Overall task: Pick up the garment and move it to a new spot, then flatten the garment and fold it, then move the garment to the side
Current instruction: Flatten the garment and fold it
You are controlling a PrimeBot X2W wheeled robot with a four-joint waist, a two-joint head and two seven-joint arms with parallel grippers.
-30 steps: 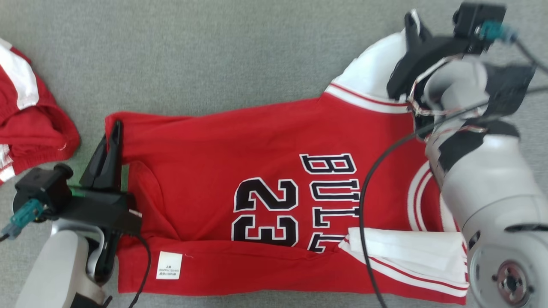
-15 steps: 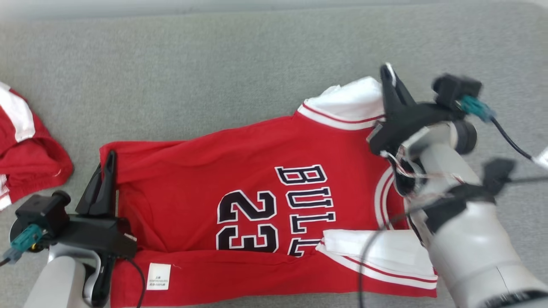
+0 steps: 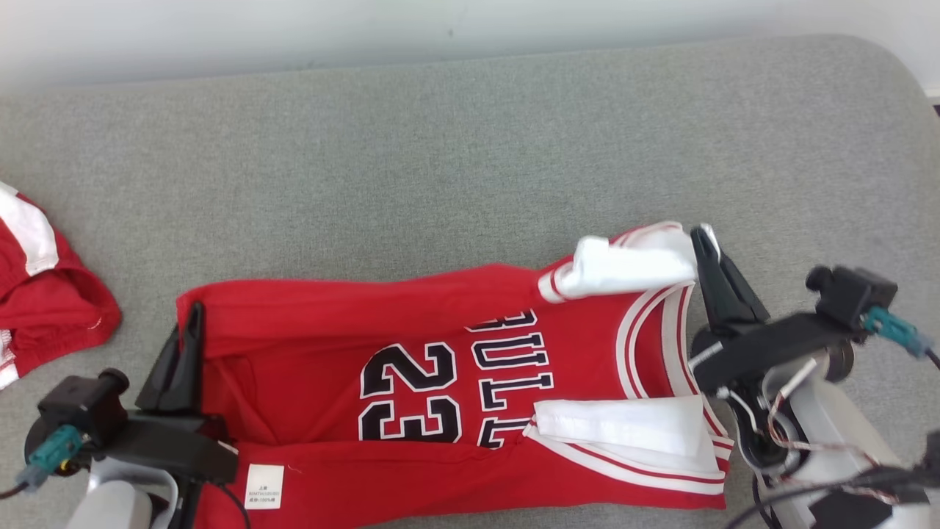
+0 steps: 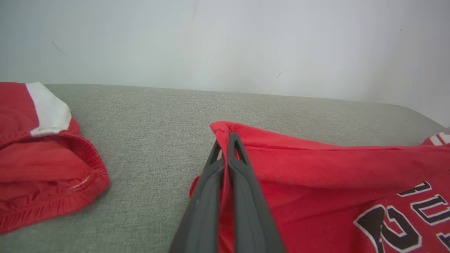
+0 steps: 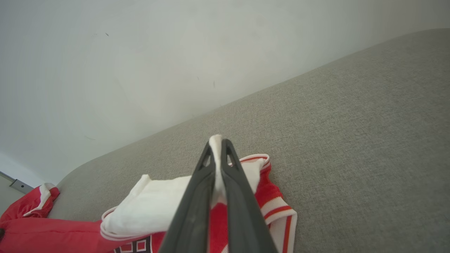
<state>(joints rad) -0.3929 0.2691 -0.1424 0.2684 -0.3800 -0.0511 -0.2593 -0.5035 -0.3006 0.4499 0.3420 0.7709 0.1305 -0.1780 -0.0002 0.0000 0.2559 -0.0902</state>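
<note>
Garment (image 3: pixel 440 323), part-folded, lies on grey upholstery (image 3: pixel 440 147), beside the red shorts (image 3: pixel 44 308). Left claw (image 3: pixel 193 316) pinches the hem corner nearest the shorts; right claw (image 3: pixel 706 242) pinches the far shoulder. I judge it soft, light, limp: it will sag unless gripped at corners.

The garment (image 3: pixel 330 345) is red — black "23" and lettering edged white, white sleeves striped red. The other cloth (image 3: pixel 51 316) is red with a white band — the upholstery (image 3: pixel 440 162) grey.

Bare grey cushion (image 3: pixel 440 169) lies open beyond the jersey (image 3: pixel 316 323); red shorts (image 3: pixel 51 308) block its left edge.
</note>
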